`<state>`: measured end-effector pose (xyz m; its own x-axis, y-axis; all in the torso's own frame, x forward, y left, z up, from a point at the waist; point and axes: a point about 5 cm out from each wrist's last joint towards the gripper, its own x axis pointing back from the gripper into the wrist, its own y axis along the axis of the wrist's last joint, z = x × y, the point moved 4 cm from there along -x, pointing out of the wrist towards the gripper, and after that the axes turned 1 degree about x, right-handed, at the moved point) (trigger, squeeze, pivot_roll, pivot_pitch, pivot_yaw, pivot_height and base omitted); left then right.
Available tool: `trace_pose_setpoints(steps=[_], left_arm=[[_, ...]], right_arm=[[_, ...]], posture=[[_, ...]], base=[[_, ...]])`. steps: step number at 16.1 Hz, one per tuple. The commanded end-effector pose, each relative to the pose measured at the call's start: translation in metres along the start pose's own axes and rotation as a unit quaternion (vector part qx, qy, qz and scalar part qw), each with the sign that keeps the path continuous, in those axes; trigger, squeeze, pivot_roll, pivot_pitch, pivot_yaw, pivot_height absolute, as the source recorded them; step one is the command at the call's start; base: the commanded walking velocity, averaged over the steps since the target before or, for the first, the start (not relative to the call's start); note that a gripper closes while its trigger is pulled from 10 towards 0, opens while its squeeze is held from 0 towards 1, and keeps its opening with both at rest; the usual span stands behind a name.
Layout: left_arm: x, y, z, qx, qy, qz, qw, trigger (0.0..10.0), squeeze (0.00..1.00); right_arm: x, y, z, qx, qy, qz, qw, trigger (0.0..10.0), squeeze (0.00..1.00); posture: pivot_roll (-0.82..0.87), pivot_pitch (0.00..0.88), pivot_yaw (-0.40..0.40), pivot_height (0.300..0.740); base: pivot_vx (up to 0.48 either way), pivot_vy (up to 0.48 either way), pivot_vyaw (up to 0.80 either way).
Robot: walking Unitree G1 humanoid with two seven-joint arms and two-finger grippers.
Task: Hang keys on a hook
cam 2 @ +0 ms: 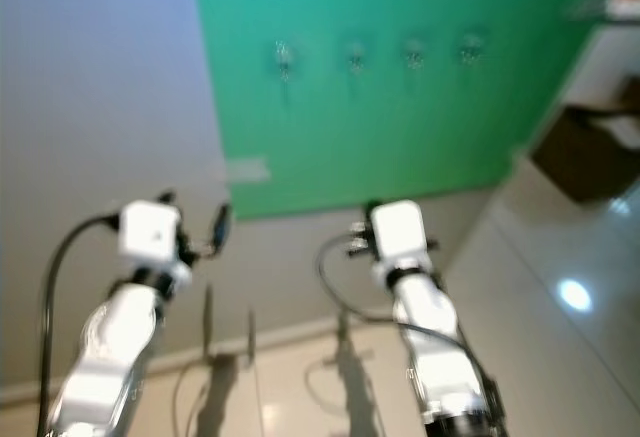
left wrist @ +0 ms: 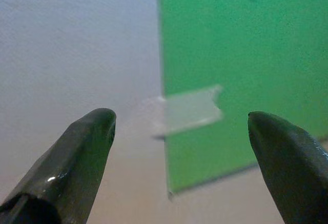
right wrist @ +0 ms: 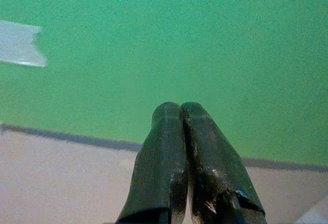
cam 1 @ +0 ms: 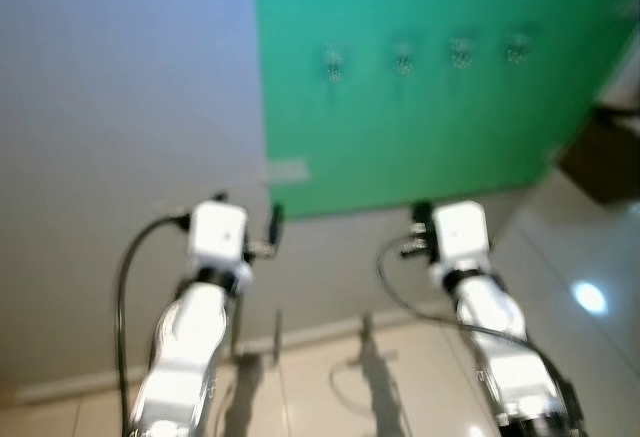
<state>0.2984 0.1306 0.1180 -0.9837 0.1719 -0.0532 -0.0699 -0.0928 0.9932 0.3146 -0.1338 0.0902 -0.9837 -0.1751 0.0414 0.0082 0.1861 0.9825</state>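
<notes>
Facing you: a pale wall [cam 1: 120, 107] carrying a green board [cam 1: 420, 107], its lower corner fixed with a strip of tape [left wrist: 189, 110]. Four small hooks [cam 1: 334, 63] sit in a row high on the board, blurred; you cannot tell whether keys hang on any. Left gripper [left wrist: 179, 131]: raised before the board's edge, fingers wide apart, holding nothing. Right gripper [right wrist: 182, 112]: raised before the board's lower edge, fingers pressed together, nothing visible between them. Below: tiled floor [cam 1: 420, 377] and a skirting strip along the wall.
</notes>
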Motion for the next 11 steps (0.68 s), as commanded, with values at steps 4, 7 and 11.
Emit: trace_pose_setpoints(steps=[4,7,11], left_arm=[[-0.004,0.0,0.012,-0.015,0.013,0.002,1.0,10.0,0.0],[-0.006,0.002,0.011,-0.023,0.009,-0.001,1.0,10.0,0.0],[-0.006,0.003,0.015,-0.029,0.01,-0.003,1.0,10.0,0.0]], right_arm=[[-0.004,0.013,0.003,-0.013,0.005,-0.026,1.0,10.0,0.0],[-0.007,0.019,0.005,-0.022,0.012,-0.036,0.999,10.0,0.0],[-0.007,0.023,0.011,-0.041,0.019,-0.044,0.998,10.0,0.0]], posture=[[-0.06,0.0,-0.015,0.74],[-0.05,0.0,-0.008,0.74],[-0.05,0.0,-0.002,0.74]], base=[[0.0,0.0,0.0],[0.0,-0.249,0.53],[0.0,-0.387,0.34]])
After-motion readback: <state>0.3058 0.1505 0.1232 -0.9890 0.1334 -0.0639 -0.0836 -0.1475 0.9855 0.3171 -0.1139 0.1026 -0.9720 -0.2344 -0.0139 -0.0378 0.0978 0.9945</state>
